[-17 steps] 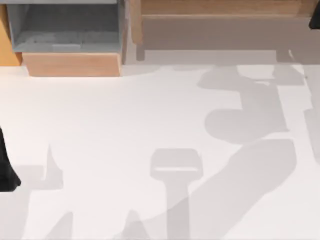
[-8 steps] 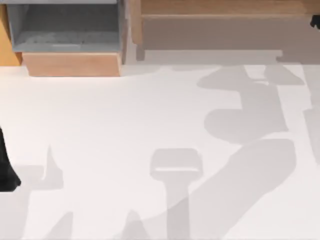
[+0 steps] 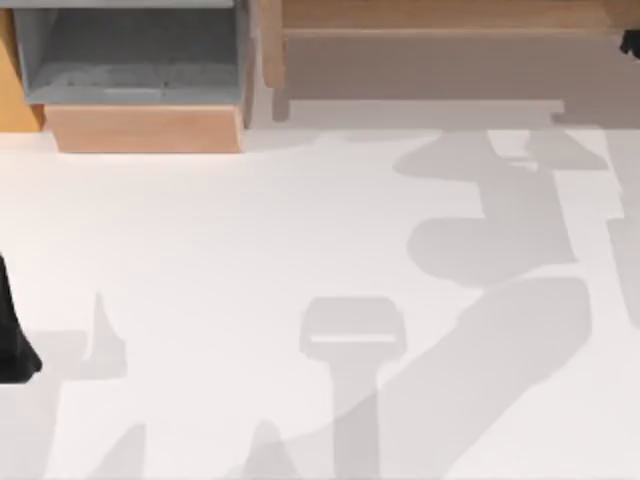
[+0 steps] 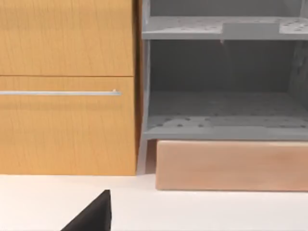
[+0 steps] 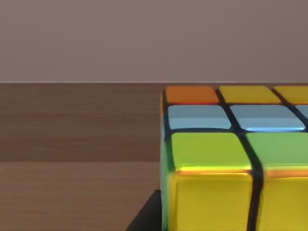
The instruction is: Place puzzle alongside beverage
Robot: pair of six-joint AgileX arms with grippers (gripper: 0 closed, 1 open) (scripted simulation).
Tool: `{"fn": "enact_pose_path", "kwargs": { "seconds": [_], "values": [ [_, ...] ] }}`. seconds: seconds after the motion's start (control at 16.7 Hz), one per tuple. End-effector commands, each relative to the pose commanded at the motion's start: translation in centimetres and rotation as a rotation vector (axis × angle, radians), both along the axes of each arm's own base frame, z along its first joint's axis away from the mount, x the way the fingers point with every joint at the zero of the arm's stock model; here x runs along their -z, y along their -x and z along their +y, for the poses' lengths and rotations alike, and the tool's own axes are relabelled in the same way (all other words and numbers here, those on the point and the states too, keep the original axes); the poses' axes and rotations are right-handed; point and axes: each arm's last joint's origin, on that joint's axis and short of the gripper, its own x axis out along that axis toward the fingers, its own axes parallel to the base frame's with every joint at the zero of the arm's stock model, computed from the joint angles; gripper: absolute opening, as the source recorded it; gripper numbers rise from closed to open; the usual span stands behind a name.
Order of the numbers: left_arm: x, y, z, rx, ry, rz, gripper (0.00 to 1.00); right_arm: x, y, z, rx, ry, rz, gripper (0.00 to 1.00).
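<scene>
Both arms sit at opposite edges of the top view.

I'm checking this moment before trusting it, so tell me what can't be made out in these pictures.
- Puzzle: cut off by the right wrist view's edges, so its full shape and any grip on it stay unknown.
- Left arm: cut off at the top view's left edge; tool state unknown.
- Right arm: a sliver at the top view's right edge.

At upper left of my top view, a matt grey shelf unit (image 3: 130,60) sits beside an orange wood-grain cabinet (image 4: 67,86) with a thin brushed-metal handle (image 4: 60,93). The floor (image 3: 250,250) looks smooth, matt white. The puzzle (image 5: 231,159) shows glossy plastic tiles against brown wood-grain.
</scene>
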Motion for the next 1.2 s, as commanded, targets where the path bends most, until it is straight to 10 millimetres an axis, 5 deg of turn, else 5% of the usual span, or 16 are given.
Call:
{"fn": "enact_pose_path", "kwargs": {
  "seconds": [0.36, 0.66, 0.9, 1.2],
  "values": [
    [0.0, 0.0, 0.0, 0.0, 0.0, 0.0, 1.0, -0.2, 0.0, -0.1, 0.002, -0.001, -0.004, 0.0],
    [0.0, 0.0, 0.0, 0.0, 0.0, 0.0, 1.0, -3.2, 0.0, -2.0, -0.008, 0.026, -0.121, 0.0],
    [0.0, 0.0, 0.0, 0.0, 0.0, 0.0, 1.0, -0.8, 0.2, -0.6, -0.014, -0.022, -0.009, 0.0],
    [0.0, 0.0, 0.0, 0.0, 0.0, 0.0, 1.0, -1.0, 0.0, -0.1, 0.002, -0.002, 0.0, 0.0]
  ]
}}
